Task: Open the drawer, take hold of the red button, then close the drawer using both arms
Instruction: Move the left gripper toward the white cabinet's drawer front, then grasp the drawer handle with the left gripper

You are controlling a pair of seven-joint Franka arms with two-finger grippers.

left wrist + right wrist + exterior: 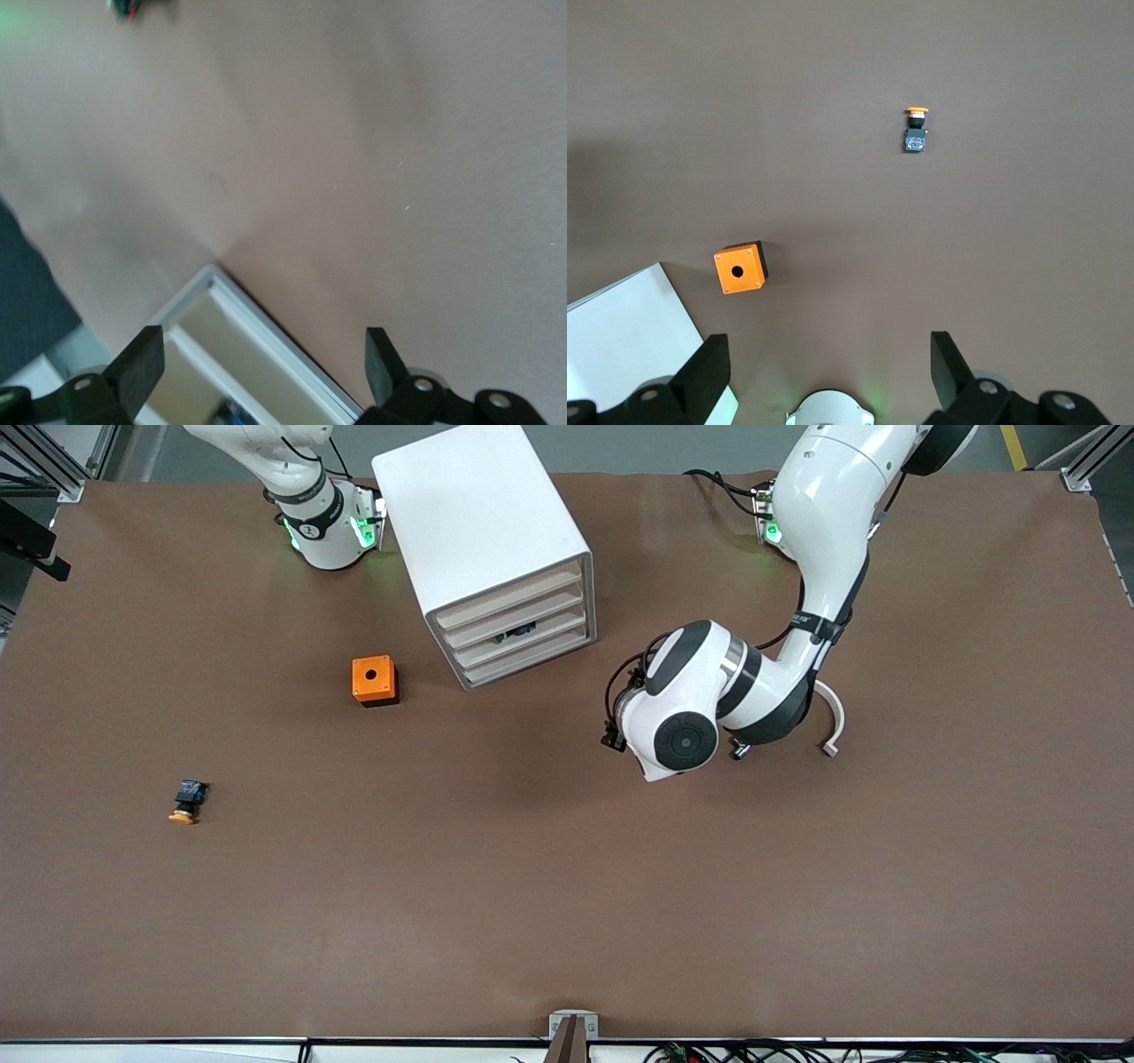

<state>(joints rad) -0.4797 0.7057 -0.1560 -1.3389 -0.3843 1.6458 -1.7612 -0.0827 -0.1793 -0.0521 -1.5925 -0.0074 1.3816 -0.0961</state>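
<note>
Nearest, yellow-capped button (185, 801): lies on its side on the brown table (567, 921), toward the right arm's end and closest to the front camera; it is the look-alike, not the one wanted
Orange box (374, 680): sits farther from the camera, just beside the drawer cabinet (493, 549), hole facing up
Left gripper (257, 359): hangs over the table beside the cabinet's front, fingers spread wide with nothing between them, likely lined up to catch a drawer edge
Drawers: all four fronts look shut or nearly so, so opening is not yet done
Red button: not plainly seen; a small dark-and-blue object (516, 632) shows through a gap at the third drawer (probably it, though I cannot be sure)
Right gripper (824, 359): waits high above its own base (328, 531), jaws fully apart and empty, looking down on the box and the spare button
</note>
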